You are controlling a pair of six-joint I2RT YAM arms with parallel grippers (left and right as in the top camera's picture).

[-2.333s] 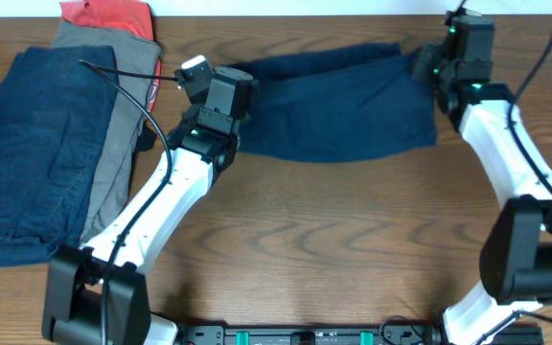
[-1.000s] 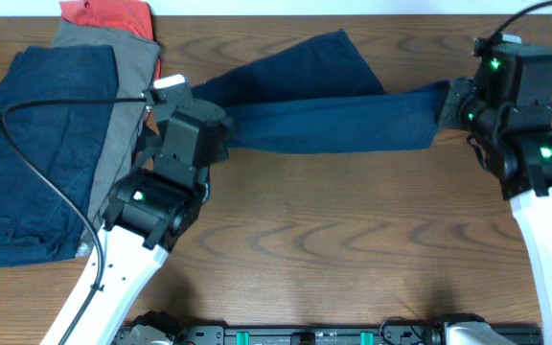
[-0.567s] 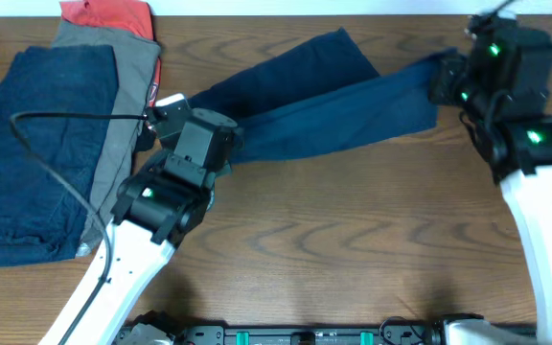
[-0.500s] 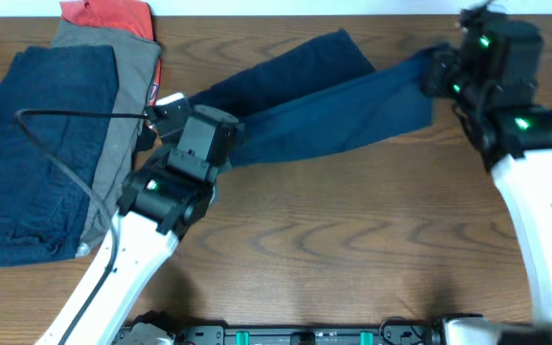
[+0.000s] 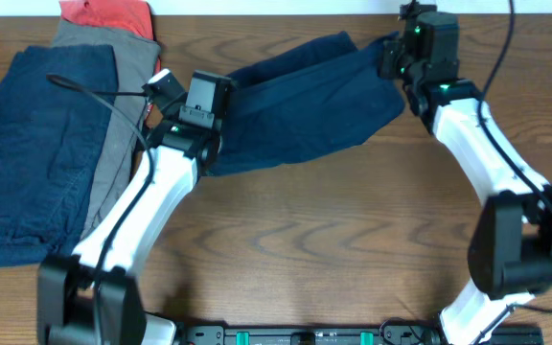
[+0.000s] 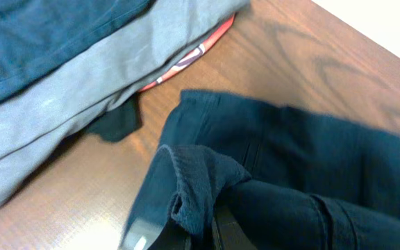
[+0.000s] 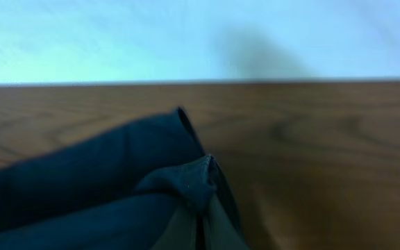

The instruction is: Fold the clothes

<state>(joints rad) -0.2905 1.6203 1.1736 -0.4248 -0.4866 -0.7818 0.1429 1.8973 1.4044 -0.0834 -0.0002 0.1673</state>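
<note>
- Right now my left fingers point(image 6: 210, 226) are pressed together on a bunched corner of the navy shorts point(image 5: 295, 105), with the fabric puckered up between them.
- My right fingers point(image 7: 200, 222) are likewise clamped on a fold at the opposite end of the shorts, close to the far edge of the counter point(image 5: 333, 240).
- Between the two grips the shorts stretch fairly straight and smooth across the far middle of the counter, and one leg reaches up toward the back edge.
- Just beside my left fingers sits the stack of other clothes: a navy piece point(image 5: 36, 144) outermost, a grey one point(image 5: 113, 125) next to it, and a red-orange one point(image 5: 108, 14) showing at the far end and under the grey one's edge.
- From my left wrist, the near corner of the shorts lies close to the grey one, with a strip of bare wood between them.
- A black cable point(image 5: 94, 77) loops over the stack toward my left wrist.
- Behind my right fingers the counter ends at a pale wall point(image 7: 200, 35).
- Nearer my bases, open wood runs wide in front of the shorts.
</note>
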